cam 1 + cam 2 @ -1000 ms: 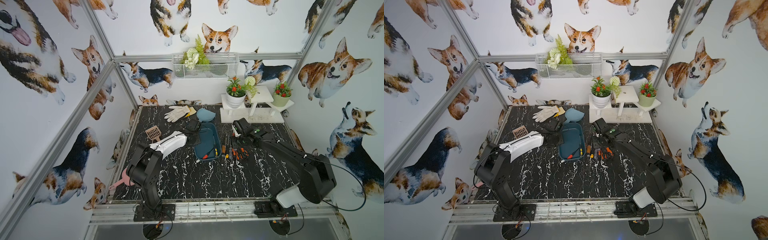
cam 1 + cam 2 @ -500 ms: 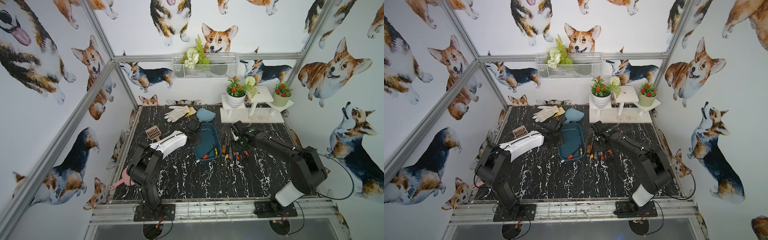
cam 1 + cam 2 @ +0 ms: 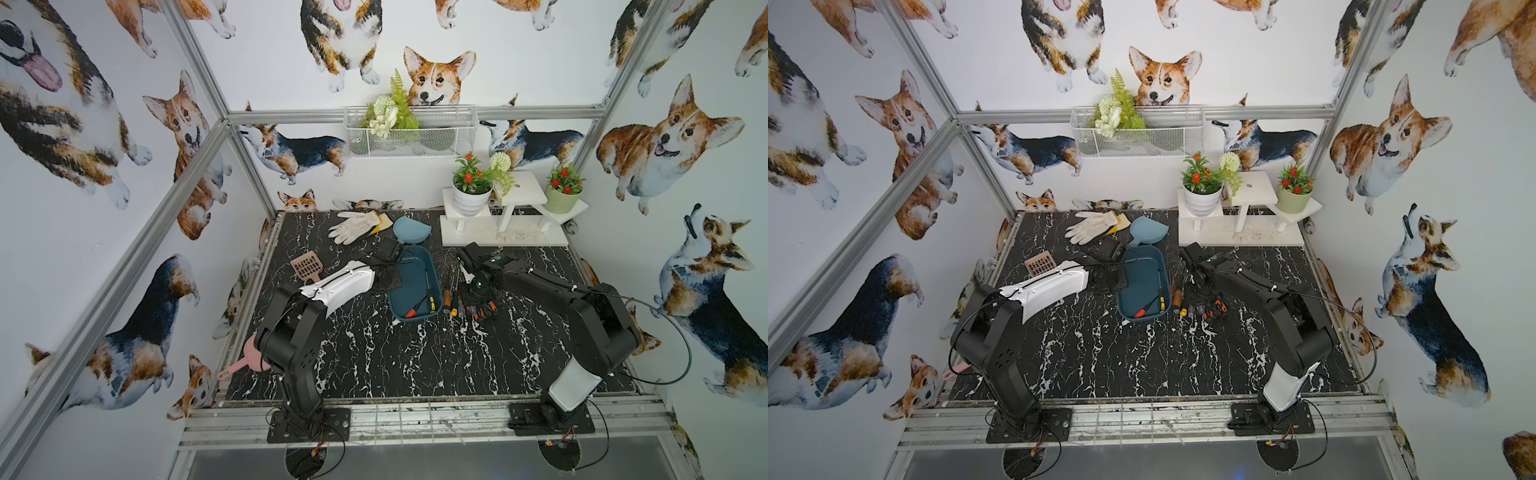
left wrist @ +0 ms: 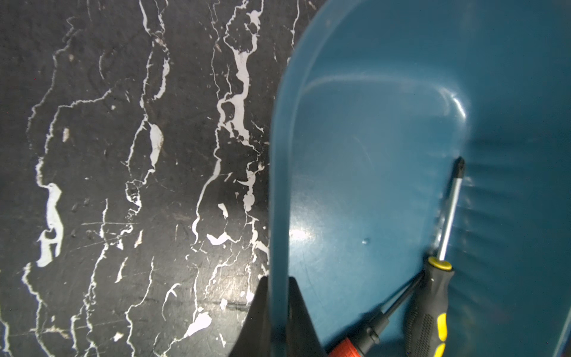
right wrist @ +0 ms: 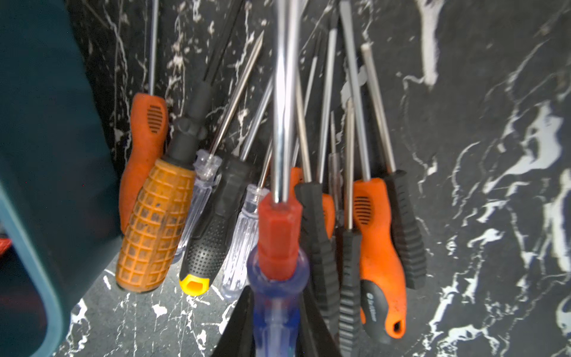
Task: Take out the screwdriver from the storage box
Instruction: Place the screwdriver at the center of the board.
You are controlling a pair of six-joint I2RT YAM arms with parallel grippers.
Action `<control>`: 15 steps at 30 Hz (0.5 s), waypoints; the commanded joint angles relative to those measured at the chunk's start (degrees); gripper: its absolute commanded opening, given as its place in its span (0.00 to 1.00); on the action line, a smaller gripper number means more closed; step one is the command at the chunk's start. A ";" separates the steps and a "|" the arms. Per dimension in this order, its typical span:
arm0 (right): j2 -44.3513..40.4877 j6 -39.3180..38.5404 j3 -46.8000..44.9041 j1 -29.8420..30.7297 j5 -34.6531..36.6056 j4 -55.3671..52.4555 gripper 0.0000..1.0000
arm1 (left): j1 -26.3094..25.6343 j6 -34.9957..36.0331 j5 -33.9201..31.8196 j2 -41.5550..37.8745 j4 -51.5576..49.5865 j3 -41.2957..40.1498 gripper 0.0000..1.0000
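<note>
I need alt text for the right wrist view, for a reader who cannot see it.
The right gripper grips a blue-handled screwdriver over a heap of screwdrivers lying on the black marble table. The teal storage box stands beside them.

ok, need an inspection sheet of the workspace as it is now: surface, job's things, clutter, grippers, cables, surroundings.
Surface: black marbled table, scuffed.
Job's things: teal storage box mid-table; a red-handled screwdriver and a black-and-yellow screwdriver lie inside; pile of screwdrivers on the table beside it.
Clutter: glove and blue dustpan behind the box; brown scoop by the left arm; pink scoop at the table's left edge.
Grippers: left gripper shut on the box rim; right gripper shut on a blue-handled screwdriver over the pile.
Cables: black cable loops off the right arm.
Surroundings: corgi-print walls, wire basket, white flower stand.
</note>
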 commanded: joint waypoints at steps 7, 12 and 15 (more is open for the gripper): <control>1.83 0.15 0.92 0.03 -0.67 -2.22 0.14 | 0.02 -0.05 0.23 -0.60 0.56 0.17 0.00; 2.35 0.56 1.37 0.04 -0.90 -1.55 0.30 | 0.02 -0.06 0.24 -0.89 0.59 0.09 0.00; 2.45 0.41 2.03 0.01 -0.63 -1.64 0.44 | 0.02 -0.06 0.10 -1.38 0.60 -0.22 0.00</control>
